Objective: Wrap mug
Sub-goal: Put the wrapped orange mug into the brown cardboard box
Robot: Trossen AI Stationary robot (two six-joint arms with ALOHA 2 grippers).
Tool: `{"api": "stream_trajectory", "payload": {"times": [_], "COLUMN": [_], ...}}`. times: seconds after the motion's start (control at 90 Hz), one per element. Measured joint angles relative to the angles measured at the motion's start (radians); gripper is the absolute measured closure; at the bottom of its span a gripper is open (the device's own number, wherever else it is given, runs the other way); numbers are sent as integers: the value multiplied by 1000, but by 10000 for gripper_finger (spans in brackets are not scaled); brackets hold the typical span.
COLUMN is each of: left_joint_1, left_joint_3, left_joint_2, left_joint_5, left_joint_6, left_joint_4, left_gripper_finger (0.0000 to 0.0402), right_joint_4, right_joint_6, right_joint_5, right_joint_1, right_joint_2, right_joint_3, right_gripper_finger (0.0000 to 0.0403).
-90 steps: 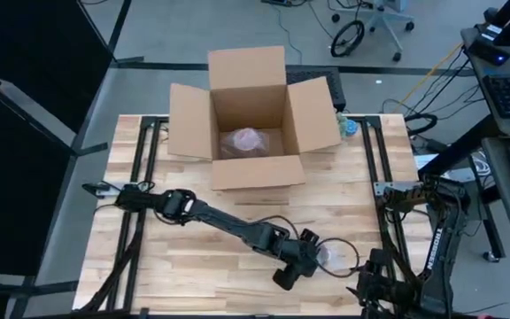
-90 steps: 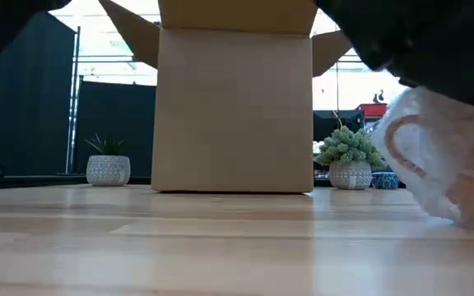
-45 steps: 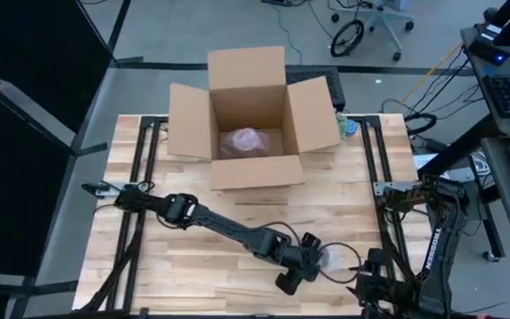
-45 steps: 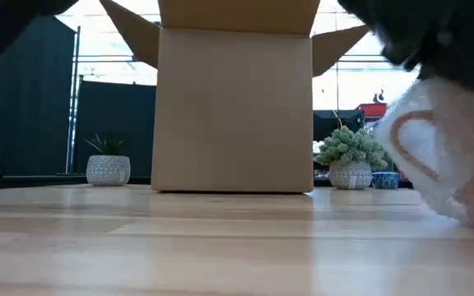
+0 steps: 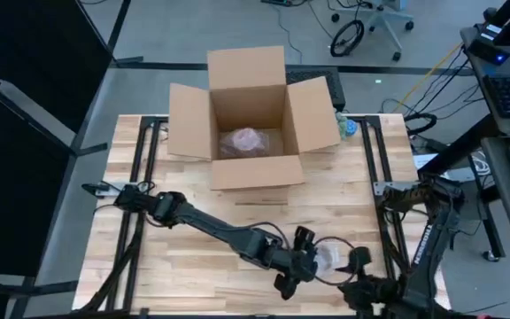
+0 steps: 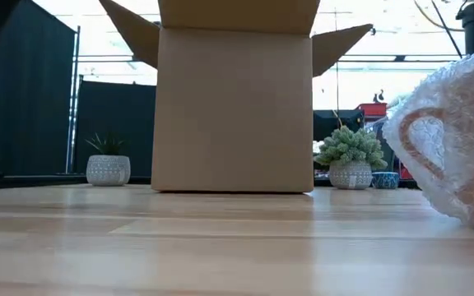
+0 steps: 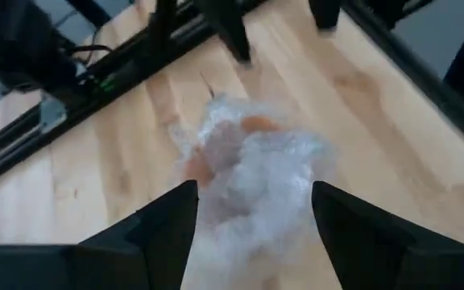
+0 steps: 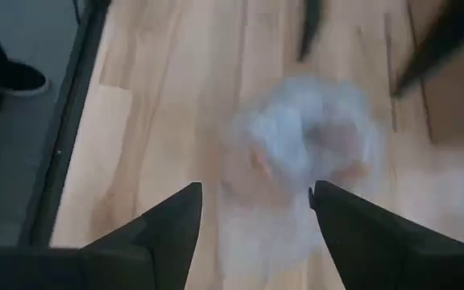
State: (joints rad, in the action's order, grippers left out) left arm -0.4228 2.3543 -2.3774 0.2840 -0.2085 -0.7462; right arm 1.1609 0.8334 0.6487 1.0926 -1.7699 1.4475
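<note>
I see the open brown cardboard box point(image 5: 248, 120) at the far middle of the wooden table point(image 5: 131, 266); a bubble-wrapped bundle point(image 5: 244, 140) lies in it; the bubble-wrapped orange mug point(image 5: 330, 257) sits near the table's front edge, between my left gripper point(image 5: 297, 261) and right gripper point(image 5: 359, 270).

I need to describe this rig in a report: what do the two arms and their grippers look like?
Both arms are dark, near-black jointed links. The left arm is long and slim with thin cables at its base. Left gripper and right gripper each show two broad, flat black fingers tapering to points.
</note>
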Motion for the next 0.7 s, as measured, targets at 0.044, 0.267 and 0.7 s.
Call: {"api": "stream_trajectory", "payload": {"times": [0.044,0.267,0.7], "left_joint_1": [-12,-55,-129], "left_joint_3": [0,1,1], "left_joint_2": [28,78,79], "left_joint_5": [9,41,179], "left_joint_6": [41,241,378], "left_joint_4": [-38,-272,-332], "left_gripper_finger": [169,169,169], "right_joint_4": [-13,-113,-415], "right_joint_6": [-49,-173,-197], "right_joint_5": [-16,-260,-465], "right_joint_1": [-33,-190,-284], "right_joint_2": [0,-16,-48], "right_joint_3": [0,-55,-275], "right_gripper_finger": [177,177,360]}}
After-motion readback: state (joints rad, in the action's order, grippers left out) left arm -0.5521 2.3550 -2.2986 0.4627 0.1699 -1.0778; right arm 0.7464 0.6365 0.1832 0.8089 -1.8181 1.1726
